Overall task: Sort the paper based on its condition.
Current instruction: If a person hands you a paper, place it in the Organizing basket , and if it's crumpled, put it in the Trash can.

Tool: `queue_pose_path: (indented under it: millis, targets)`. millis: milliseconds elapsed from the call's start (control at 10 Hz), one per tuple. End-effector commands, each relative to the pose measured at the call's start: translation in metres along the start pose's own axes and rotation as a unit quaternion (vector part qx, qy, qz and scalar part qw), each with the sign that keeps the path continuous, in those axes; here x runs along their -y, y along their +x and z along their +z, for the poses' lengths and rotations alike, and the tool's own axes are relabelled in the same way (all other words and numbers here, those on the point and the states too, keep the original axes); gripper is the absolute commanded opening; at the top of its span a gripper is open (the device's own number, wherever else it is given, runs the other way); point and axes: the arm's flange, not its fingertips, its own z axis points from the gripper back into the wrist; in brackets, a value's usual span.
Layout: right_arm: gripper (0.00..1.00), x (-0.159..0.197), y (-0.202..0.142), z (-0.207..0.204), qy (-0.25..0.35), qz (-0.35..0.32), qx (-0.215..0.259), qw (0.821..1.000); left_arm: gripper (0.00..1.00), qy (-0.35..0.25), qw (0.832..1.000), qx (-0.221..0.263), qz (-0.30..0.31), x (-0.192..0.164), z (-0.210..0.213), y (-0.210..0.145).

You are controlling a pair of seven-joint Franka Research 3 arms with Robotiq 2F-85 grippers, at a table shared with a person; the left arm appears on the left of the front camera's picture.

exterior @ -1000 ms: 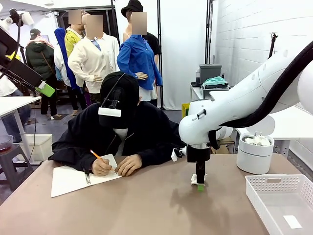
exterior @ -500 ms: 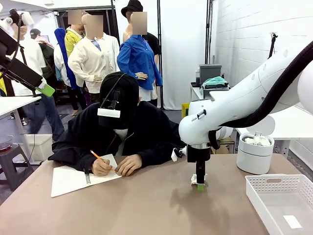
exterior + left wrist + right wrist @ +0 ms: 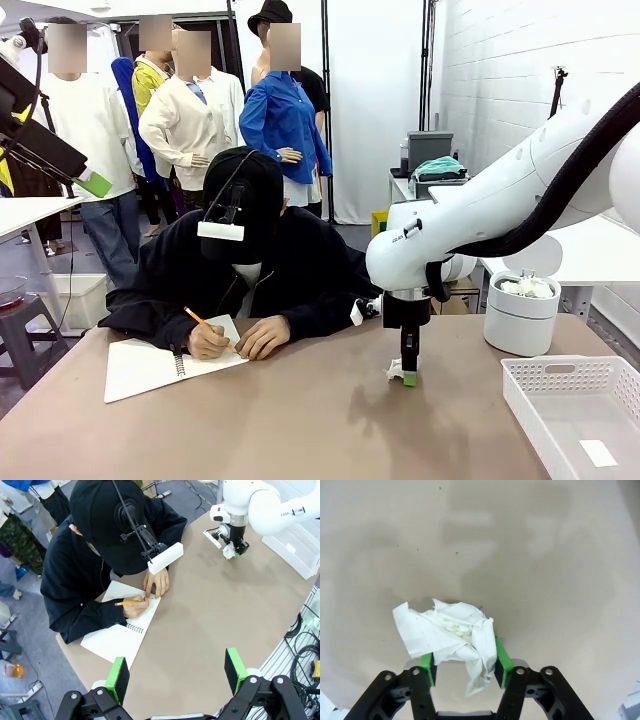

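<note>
One crumpled paper wad, one spiral notebook, one pencil, one white basket, one open white bin.

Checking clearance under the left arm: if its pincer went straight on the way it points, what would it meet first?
Probably the bare table, between the notebook and the edge; the left pincer stands open above it.

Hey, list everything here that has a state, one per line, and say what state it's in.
crumpled paper: wadded, on the table, between the right gripper's fingers
right gripper: down at the table, fingers closed on the crumpled paper
left gripper: open, held high above the table
notebook: open, person writing in it
white bin: lid open, paper wads inside
white basket: holds one flat sheet
</note>
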Motion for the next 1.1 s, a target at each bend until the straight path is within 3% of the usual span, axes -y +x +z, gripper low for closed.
queue_pose_path:
  millis: [0,300,500,700,900,1000]
  targets:
    - [0.26,-0.001,0.000,-0.002,-0.005,0.004,-0.003,1.000,1.00,0.002,1.000,0.000,0.001,0.000,0.001,0.000]
    - [0.26,0.000,0.000,0.001,-0.002,0.001,0.001,1.000,1.00,0.002,1.000,0.000,0.001,0.000,0.001,0.000]
    - [0.26,-0.004,-0.003,0.038,0.010,0.008,0.016,1.000,1.00,0.002,1.000,0.000,0.001,0.000,0.001,0.000]
    - [0.26,0.012,-0.019,0.090,0.026,-0.022,-0.013,0.999,1.00,0.002,1.000,0.000,0.001,0.000,0.001,0.000]
    - [0.26,0.034,-0.046,0.137,0.043,-0.051,-0.113,0.991,1.00,0.002,1.000,0.000,0.001,0.000,0.001,0.000]
    - [0.26,0.037,-0.059,0.159,0.033,-0.080,-0.102,0.991,1.00,0.002,1.000,0.000,0.001,0.000,0.001,0.000]
